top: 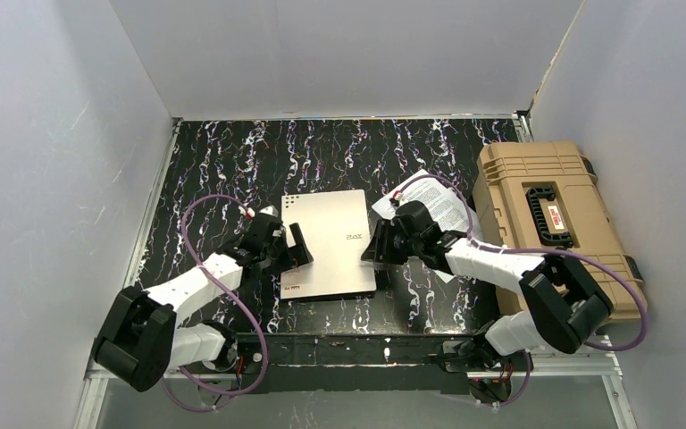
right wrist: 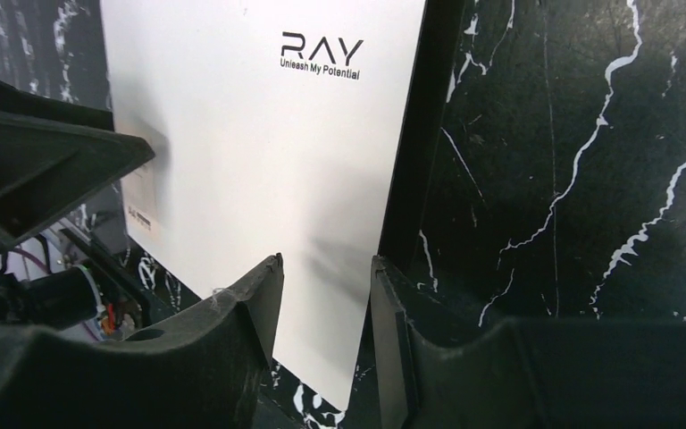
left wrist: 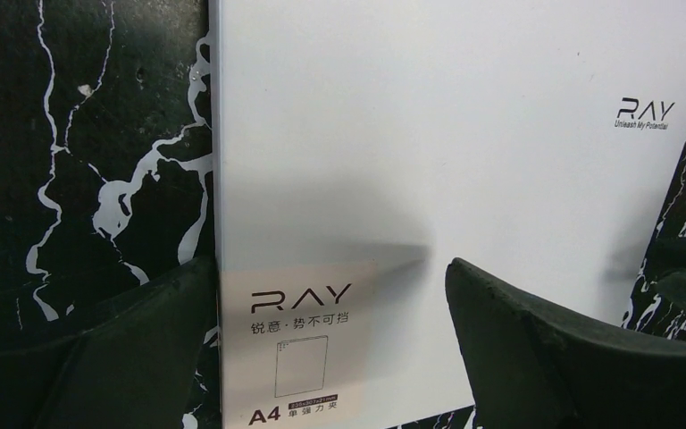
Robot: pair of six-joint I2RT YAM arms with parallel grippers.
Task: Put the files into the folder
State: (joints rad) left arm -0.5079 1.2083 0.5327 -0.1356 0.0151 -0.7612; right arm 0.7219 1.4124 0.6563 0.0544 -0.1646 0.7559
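Top external view: the folder (top: 329, 243) lies shut and flat in the middle of the black marbled tabletop (top: 223, 161), somewhat nearer the near edge. My left claw (top: 291, 247) sits at its left long edge and my right claw (top: 375, 251) at its right long edge. The files (top: 439, 202) lie outside it, towards the right edge, between the folder and the tan case (top: 545, 223) that runs along that edge. My right arm crosses over them, so I cannot count the sheets.

Left wrist view: my left claw is spread wide, its fingers (left wrist: 125, 366) well apart and gripping nothing. The folder's left edge and its beige label (left wrist: 299, 340) lie between them. I cannot tell whether the tips touch the cover.

Right wrist view: my right fingers (right wrist: 246, 308) stand only a little apart, with the folder's right edge running down into the gap. No pad looks pressed on it, so I read this claw as unclamped. A black strip shows just beside that edge; whether it is the inside or shadow, I cannot say.

I judge the step to be opening the folder, with no sheet moved yet. Next, my right claw should pinch the top cover alone and lift it over, while my left keeps the folder from sliding; the floppy sheets come after
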